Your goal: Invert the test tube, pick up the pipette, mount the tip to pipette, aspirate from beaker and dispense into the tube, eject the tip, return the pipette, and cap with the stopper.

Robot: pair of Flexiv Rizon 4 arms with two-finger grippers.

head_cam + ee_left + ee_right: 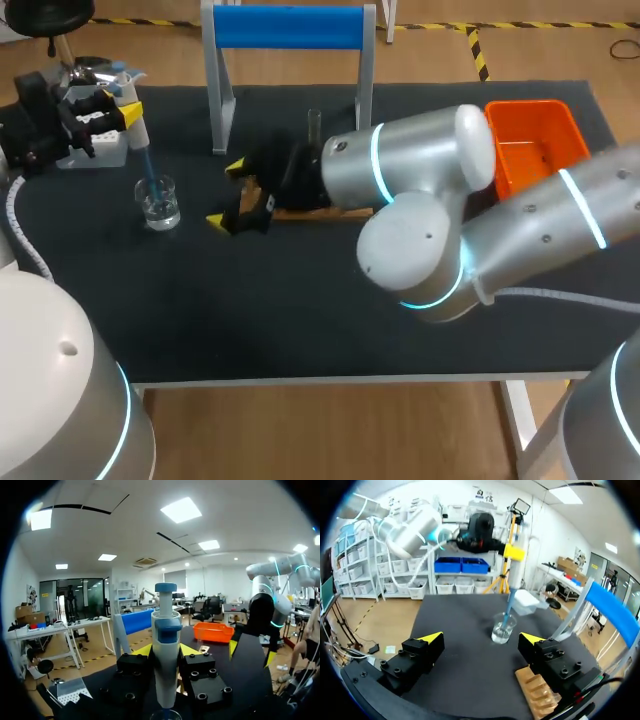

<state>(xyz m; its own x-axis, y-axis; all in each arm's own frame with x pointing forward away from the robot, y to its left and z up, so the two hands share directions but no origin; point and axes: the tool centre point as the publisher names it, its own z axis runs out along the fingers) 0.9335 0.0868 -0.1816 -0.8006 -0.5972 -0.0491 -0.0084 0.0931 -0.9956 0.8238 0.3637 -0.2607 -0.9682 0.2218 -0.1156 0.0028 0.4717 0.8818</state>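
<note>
My left gripper (112,110) is shut on the white and blue pipette (166,645), held upright between its fingers. The pipette's blue tip (147,165) dips into the glass beaker (159,202) at the table's left. In the right wrist view the pipette (514,570) and tip (508,606) stand over the beaker (502,629), ahead of my right gripper (481,639). That right gripper (228,194) is open and empty, well above the table between the beaker and the wooden rack (312,212). A clear test tube (314,126) stands upright behind the right arm's wrist.
A white tip box (97,150) sits at the far left behind the beaker. A blue-topped stand (290,28) is at the back middle, and an orange bin (535,140) at the back right. The wooden rack (536,692) lies under my right gripper's finger.
</note>
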